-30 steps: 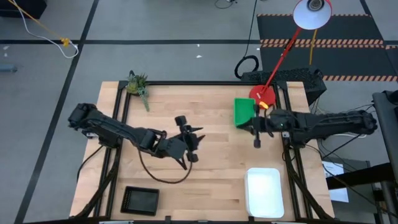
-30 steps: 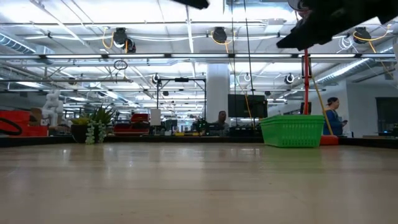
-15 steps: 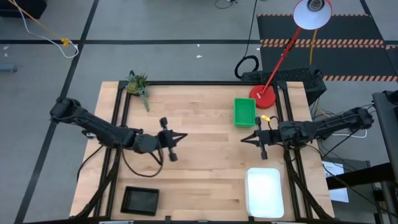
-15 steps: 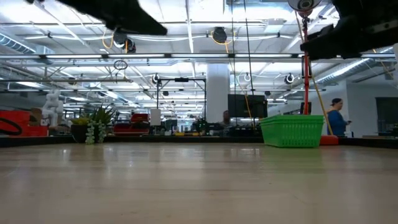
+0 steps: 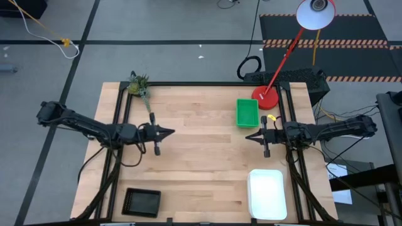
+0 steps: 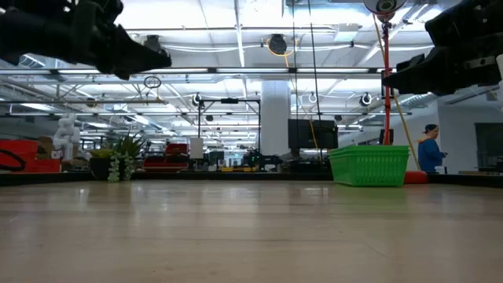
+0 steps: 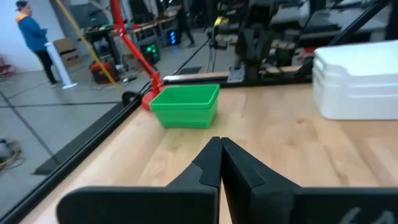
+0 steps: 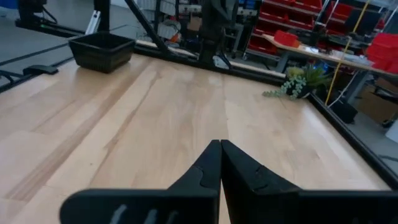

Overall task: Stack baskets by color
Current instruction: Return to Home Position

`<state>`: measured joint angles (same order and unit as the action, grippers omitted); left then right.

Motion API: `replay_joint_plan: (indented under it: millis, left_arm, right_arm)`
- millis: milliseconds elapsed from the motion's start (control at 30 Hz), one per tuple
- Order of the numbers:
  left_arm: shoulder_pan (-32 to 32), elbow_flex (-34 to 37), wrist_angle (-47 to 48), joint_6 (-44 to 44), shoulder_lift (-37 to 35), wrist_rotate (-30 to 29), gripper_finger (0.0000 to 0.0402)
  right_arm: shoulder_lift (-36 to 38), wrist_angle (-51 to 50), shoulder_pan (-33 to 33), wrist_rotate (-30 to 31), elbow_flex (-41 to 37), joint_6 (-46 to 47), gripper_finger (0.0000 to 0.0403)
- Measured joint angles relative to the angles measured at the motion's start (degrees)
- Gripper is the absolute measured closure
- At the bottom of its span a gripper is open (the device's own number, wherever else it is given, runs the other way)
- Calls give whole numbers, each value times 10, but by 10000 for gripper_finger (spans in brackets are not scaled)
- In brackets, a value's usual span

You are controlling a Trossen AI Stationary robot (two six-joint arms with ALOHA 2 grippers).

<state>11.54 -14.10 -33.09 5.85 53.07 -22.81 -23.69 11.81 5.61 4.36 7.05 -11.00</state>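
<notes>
While pressed together, left tool [image 5: 169,132] and right tool [image 5: 249,137] aloft; green baskets [image 5: 247,112] lengthwise front-to-back.

— Which colours show here?
— Bright green baskets [image 5: 247,112], latticed sides, beside the red lamp base [image 5: 266,96]; white baskets [image 5: 267,194]; black baskets [image 5: 142,201].
— The counter [image 5: 201,157]?
— Pale wood, striped planks.

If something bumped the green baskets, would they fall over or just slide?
Probably slide: the green baskets sit low and wide on the smooth wooden table. They look like thin holey plastic, so likely light and a bit bendy. The left end effector and right end effector hang shut, away from them.
</notes>
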Motion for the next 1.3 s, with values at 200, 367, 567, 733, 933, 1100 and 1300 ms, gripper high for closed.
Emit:
replay_joint_plan:
  millis: [200, 367, 567, 733, 933, 1100, 1300]
  left_arm:
    - [-21, 52, -17, 18, -60, 53, 398]
    - [-36, 92, -19, 3, -109, 81, 391]
    - [-36, 132, -20, -2, -157, 93, 396]
    - [-36, 136, 10, -4, -186, 93, 394]
    - [-36, 136, 36, -10, -202, 91, 391]
    - [-36, 136, 38, -11, -202, 88, 393]
    - [-35, 135, 36, -10, -206, 89, 394]
  right_arm:
    - [20, 0, -8, -16, -10, 1, 403]
    - [41, 5, -11, -16, -25, 3, 403]
    - [77, 15, -11, -16, -47, 5, 403]
    - [109, 11, -11, -16, -48, -4, 403]
    - [186, -48, -12, -11, -49, -15, 403]
    - [237, -75, -25, -12, -50, -16, 403]
    - [236, -68, -45, -14, -60, -16, 403]
